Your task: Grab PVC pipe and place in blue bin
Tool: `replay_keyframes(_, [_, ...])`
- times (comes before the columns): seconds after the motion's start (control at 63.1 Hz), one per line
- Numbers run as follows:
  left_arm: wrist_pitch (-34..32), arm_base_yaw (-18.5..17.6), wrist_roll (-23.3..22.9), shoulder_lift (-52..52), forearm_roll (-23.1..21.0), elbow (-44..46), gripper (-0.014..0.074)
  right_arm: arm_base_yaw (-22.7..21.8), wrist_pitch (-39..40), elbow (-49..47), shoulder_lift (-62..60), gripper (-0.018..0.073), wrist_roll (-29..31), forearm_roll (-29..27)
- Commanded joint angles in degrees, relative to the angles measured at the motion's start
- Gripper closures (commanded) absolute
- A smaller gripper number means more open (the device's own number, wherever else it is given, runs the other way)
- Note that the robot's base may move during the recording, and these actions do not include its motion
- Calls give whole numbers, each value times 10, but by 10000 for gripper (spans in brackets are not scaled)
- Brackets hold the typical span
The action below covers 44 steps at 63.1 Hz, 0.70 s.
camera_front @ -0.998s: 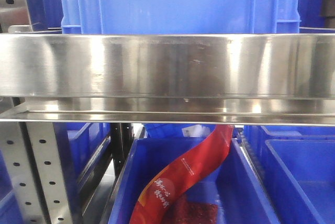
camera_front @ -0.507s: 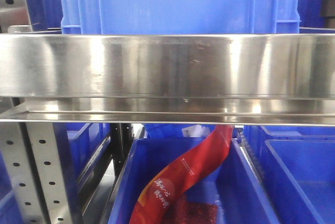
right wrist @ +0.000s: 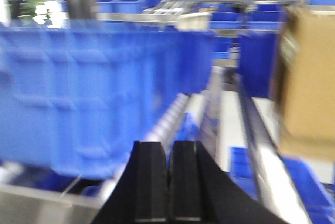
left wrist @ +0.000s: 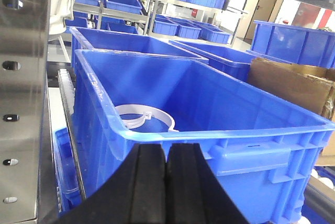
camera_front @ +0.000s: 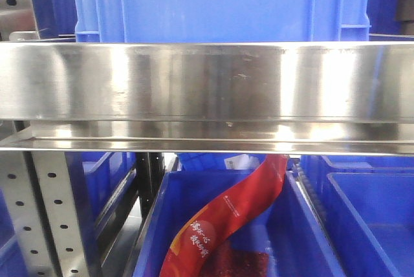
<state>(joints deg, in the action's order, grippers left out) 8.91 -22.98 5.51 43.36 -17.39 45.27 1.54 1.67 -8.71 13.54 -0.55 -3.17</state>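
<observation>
Blue bin (left wrist: 220,114): holds a white ring clamp (left wrist: 145,116).
Lower bin (camera_front: 310,225): red packet (camera_front: 223,219) inside.
PVC pipe: not visible.
Left gripper (left wrist: 166,182): fingers together, empty, at the bin's near rim.
Right gripper (right wrist: 168,182): pads together, empty; view blurred.

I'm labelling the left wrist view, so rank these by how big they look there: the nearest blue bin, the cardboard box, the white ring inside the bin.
1. Nearest blue bin
2. Cardboard box, partly cut off
3. White ring
</observation>
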Motion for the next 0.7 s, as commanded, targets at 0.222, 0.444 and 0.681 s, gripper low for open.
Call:
replay_keyframes(0.222, [-10,-3,-2,-2,-5,-1,707,-45,-57,87,-135,727,-1,6])
replay_keyframes(0.444, [-12,-3,-2,-2,-5,-1,707,-45,-35,87,-135,727,-1,20])
replay_keyframes(0.681, [-12,-3,-2,-2,-5,-1,707,-45,-34,87,-135,727,-1,20])
